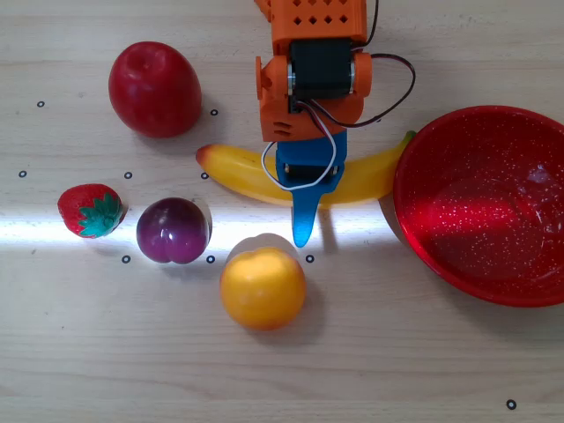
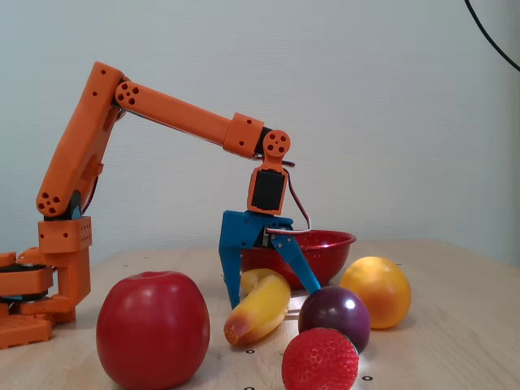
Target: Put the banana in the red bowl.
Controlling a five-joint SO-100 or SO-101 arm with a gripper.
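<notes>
From above, the banana (image 1: 249,175) lies flat on the wooden table (image 1: 106,352), its stem end just touching the red bowl (image 1: 486,203) at the bowl's ten o'clock rim, with the red apple (image 1: 154,88) off at the banana's ten o'clock and the orange fruit (image 1: 263,287) at its six. The blue gripper (image 2: 270,287) hangs over the banana's middle with its jaws spread wide, one finger down behind the fruit and the other slanting out in front, straddling it without pinching it. The plum (image 2: 334,318) and strawberry (image 2: 319,358) sit nearer the side camera.
</notes>
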